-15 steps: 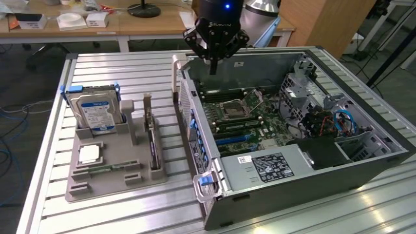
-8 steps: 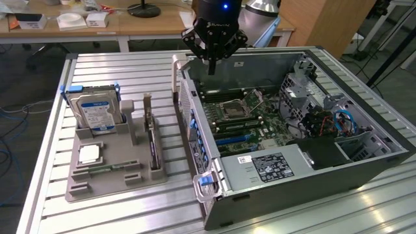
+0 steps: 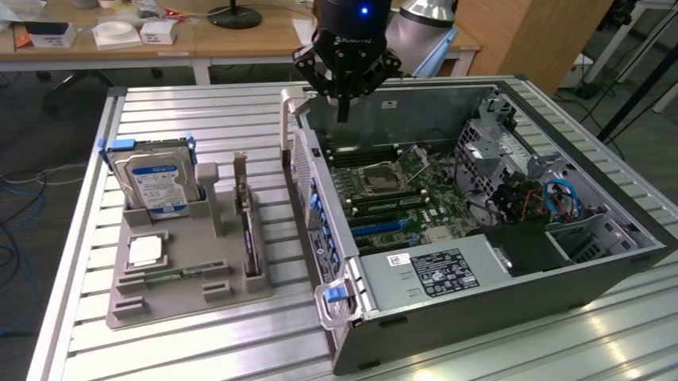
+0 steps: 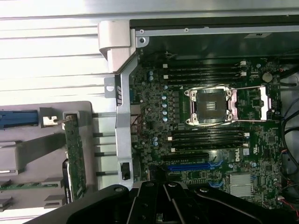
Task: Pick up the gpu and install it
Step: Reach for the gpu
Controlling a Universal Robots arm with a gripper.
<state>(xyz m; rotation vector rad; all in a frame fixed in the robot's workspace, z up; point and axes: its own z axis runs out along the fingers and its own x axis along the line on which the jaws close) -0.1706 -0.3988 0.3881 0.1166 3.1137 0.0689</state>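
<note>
One end effector [image 3: 342, 111], closed and empty, hangs above the case [image 3: 498, 305] (gpu [image 3: 247, 230] edge-on, half hidden)

Soft overhead light is filling the exterior view evenly, and the table [image 3: 202, 119] slats are throwing pale glare, strongest beside the case [image 3: 477, 305] at the near edge. In the wrist view the slats are washing out to white, while the motherboard [image 4: 210, 116] is sitting dim in the case's shadow. A blue lamp [image 3: 364, 10] is glowing on the arm [image 3: 355, 32].
</note>
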